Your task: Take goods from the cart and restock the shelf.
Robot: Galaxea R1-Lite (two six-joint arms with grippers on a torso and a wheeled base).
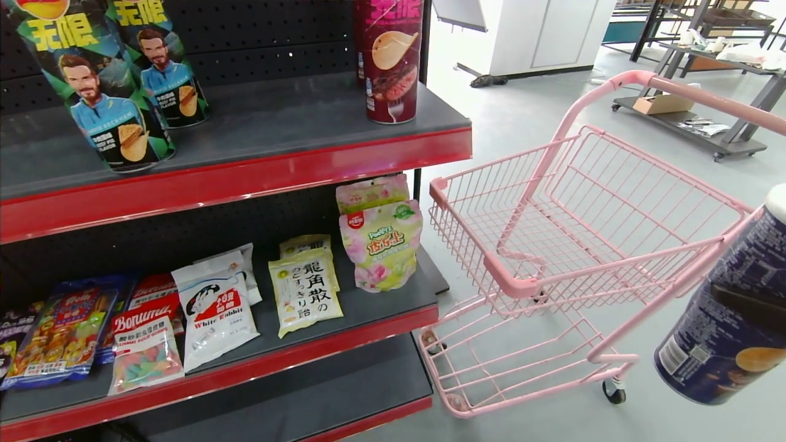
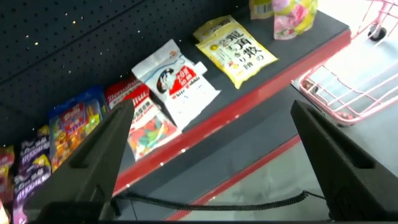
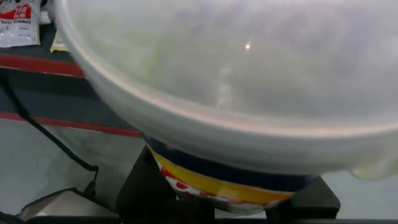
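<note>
A dark blue chip can (image 1: 724,331) with a clear plastic lid (image 3: 236,81) hangs tilted at the right edge of the head view, beside the pink cart (image 1: 514,283). My right gripper (image 3: 224,200) is shut on it, one black finger on each side of the can's body. The cart's upper basket and lower rack hold nothing. My left gripper (image 2: 214,165) stands open, its fingers (image 2: 93,165) spread wide, low in front of the snack-bag shelf (image 2: 273,84). The upper shelf (image 1: 276,116) carries two green chip cans (image 1: 107,92) at the left and a maroon chip can (image 1: 391,61) at the right.
Snack bags (image 1: 215,307) lie in a row on the middle shelf, with pink pouches (image 1: 382,242) at its right end. The upper shelf has bare room between the green and maroon cans. A black cable (image 2: 205,202) runs under the left gripper. Metal racks (image 1: 706,116) stand far behind.
</note>
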